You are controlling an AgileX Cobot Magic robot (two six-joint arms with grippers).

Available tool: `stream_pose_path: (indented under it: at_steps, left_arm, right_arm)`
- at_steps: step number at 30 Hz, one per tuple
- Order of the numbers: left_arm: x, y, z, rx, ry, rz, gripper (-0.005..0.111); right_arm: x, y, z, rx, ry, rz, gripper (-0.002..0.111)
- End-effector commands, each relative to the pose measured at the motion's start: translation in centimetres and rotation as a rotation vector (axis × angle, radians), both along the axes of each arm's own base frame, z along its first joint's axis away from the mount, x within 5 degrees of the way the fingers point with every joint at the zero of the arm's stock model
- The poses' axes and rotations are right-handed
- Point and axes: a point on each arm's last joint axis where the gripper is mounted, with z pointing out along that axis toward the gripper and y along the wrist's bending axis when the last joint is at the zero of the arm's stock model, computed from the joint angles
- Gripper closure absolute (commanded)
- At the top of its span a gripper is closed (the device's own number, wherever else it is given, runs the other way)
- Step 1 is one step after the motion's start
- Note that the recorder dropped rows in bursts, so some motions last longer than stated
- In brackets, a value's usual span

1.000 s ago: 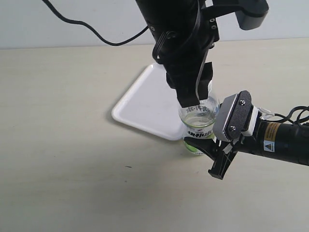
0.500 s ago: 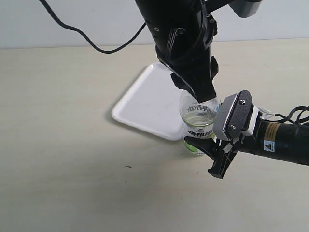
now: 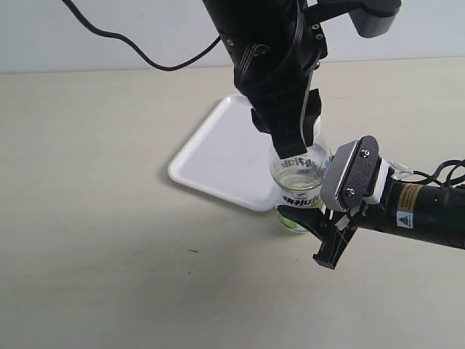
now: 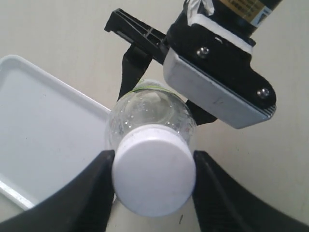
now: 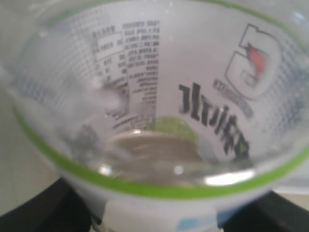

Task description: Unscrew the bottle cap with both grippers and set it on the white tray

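right gripper [image 3: 314,231]: nearest, coming in from the side, jaws clamped on the lower body of the bottle [image 3: 299,178].
bottle: upright on the table [image 3: 109,254], just beside the near edge of the tray [image 3: 218,156].
cap [image 4: 153,171]: on the bottle's neck, pinched on both sides.
left gripper [image 4: 154,188]: reaching down from above, clenched on the cap.
tray: flat on the table behind the bottle.

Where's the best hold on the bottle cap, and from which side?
The bottle cap's round side wall, pinched from straight above: the bottle stands upright, cap up, and the right gripper clamps its body from the side. The left gripper's fingers flank it there.
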Motion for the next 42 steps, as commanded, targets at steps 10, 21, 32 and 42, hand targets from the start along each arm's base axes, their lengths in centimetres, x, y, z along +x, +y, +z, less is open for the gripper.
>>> stream_pose_path:
  at_steps: [10, 21, 32, 42]
  left_arm:
    - [-0.02, -0.01, 0.53, -0.017, -0.021, -0.039, 0.049]
    - [0.07, -0.11, 0.88, -0.034, -0.070, -0.096, 0.050]
    - [-0.22, 0.25, 1.00, -0.008, -0.050, -0.104, 0.055]
    - [-0.28, 0.20, 1.01, -0.013, -0.046, -0.108, 0.107]
  right_arm:
    - [-0.21, -0.32, -0.60, -0.059, 0.047, -0.004, 0.108]
    - [-0.21, -0.32, -0.60, -0.059, 0.047, -0.004, 0.108]
    - [-0.21, -0.32, -0.60, -0.059, 0.047, -0.004, 0.108]
    - [-0.21, -0.33, -0.62, -0.061, 0.048, -0.004, 0.108]
